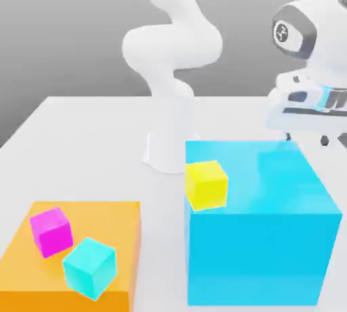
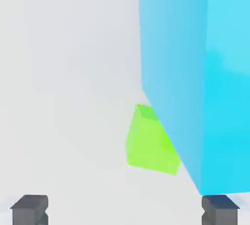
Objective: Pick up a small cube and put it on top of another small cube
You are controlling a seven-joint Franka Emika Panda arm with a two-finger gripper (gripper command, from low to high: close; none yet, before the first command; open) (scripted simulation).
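Cubes of four colours lie in the scene, none of them held. The gripper [image 1: 306, 140] hovers with its two dark fingers [image 2: 30, 209] spread wide and nothing between them, above the far edge of the big blue block [image 1: 261, 236] at the exterior view's right. In the hand view, a green cube [image 2: 149, 143] sits on the white table [image 1: 81, 141] right against the blue block's wall, partly tucked behind its edge. A yellow cube [image 1: 206, 184] rests on top of the blue block, at its near corner toward the exterior view's left, overhanging the edge slightly. Well apart from the gripper, at the exterior view's lower left, a low orange platform [image 1: 101, 222] carries a magenta cube [image 1: 51, 231] and a cyan cube [image 1: 89, 267], which stand just beside each other, both turned at an angle. The white arm [image 1: 173, 53] rises from its base behind the blue block and bends over toward the exterior view's right.
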